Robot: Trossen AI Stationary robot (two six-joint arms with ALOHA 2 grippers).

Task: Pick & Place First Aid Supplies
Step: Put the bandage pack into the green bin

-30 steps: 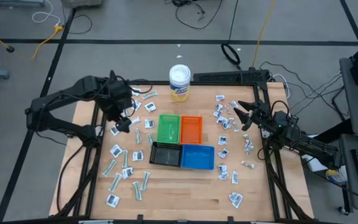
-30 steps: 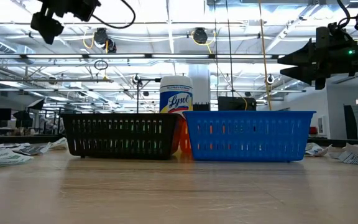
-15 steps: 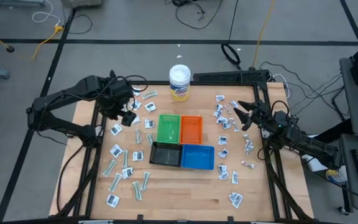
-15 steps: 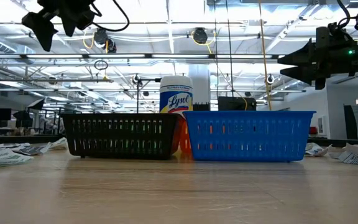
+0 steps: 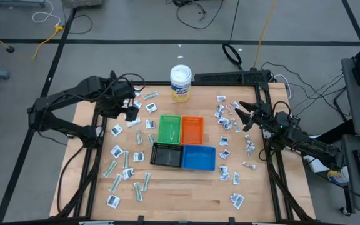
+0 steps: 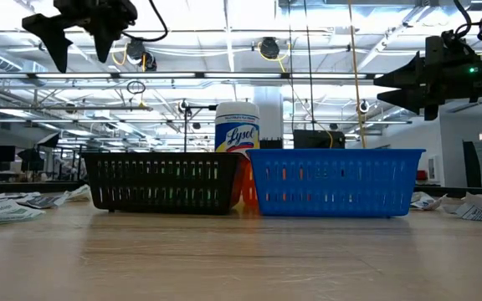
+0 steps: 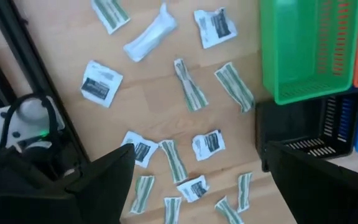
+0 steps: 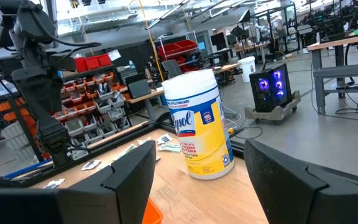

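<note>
The first aid supplies lie flat on the wooden table in two scattered groups. One group of small white packets and pale strips is left of the trays, the other right of them. My left gripper hangs high over the far-left group, pointing down and open. The left wrist view shows a packet and a strip far below its spread fingers. My right gripper waits open and level at the right edge, holding nothing.
Four trays stand together mid-table: green, orange, black and blue. A white-lidded, yellow-labelled tub stands at the far edge. Bare wood lies along the near edge.
My left gripper has rolled about its downward-pointing line while staying over the same spot, still open. In the low view both its fingers now show side by side. Nothing on the table has moved.
</note>
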